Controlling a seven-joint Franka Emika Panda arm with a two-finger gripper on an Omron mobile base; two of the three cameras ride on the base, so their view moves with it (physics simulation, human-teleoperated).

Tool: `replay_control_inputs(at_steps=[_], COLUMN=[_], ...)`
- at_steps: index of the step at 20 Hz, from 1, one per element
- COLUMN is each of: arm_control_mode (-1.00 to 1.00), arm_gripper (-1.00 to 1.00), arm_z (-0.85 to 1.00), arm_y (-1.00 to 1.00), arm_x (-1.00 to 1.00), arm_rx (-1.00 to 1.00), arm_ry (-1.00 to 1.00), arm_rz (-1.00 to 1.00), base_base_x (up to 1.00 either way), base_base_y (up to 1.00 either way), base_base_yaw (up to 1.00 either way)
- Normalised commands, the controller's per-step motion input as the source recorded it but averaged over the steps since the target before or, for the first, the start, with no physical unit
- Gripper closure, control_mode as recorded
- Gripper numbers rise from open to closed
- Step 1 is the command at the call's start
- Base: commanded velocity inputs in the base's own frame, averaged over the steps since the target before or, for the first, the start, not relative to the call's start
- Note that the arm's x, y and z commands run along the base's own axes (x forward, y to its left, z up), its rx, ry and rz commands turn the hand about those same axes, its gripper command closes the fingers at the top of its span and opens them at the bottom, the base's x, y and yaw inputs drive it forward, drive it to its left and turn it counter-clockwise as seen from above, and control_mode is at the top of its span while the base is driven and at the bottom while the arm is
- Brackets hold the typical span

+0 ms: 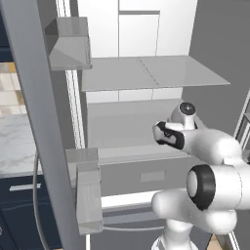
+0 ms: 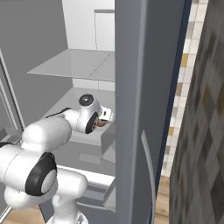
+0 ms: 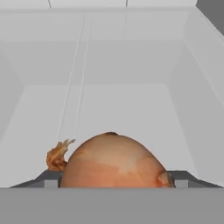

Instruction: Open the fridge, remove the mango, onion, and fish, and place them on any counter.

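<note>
Fingertips are mostly hidden in the hand view, where only two dark slivers show at the lower corners, one either side of the onion [image 3: 114, 161]. The onion, an orange-tan bulb with a wispy dried root tuft at its left, sits right between them, its lower part cut off at the bottom. The fingers [image 3: 41, 179] flank it closely on both sides, set wide and seemingly closed against its sides, though the contact itself is out of sight.

In the left base view the gripper [image 1: 181, 113] is screened by the wrist, and the onion cannot be made out. In the right base view a small reddish patch beside the gripper [image 2: 106, 119] is probably the onion [image 2: 101, 124], half concealed by the gripper and wrist.

The white arm [image 1: 210, 166] rises from the base, bends at the elbow and reaches forward and level into the open fridge [image 1: 146, 73], its hand just above the lower shelf [image 1: 122, 122] and below the upper shelf [image 1: 151, 71]. Beyond the onion the shelf runs to the white back wall.
</note>
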Motion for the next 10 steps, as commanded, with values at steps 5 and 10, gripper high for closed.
replay_control_inputs(at_steps=[5, 10], arm_control_mode=[-1.0, -1.0], arm_gripper=[1.0, 1.0], arm_z=[1.0, 0.8], arm_y=[0.4, 0.51], arm_x=[-1.0, -0.8], arm_rx=[0.01, 0.0], arm_ry=[0.17, 0.26], arm_rz=[0.07, 0.05], base_base_x=[0.0, 0.0], base_base_y=[0.0, 0.0], base_base_yaw=[0.0, 0.0])
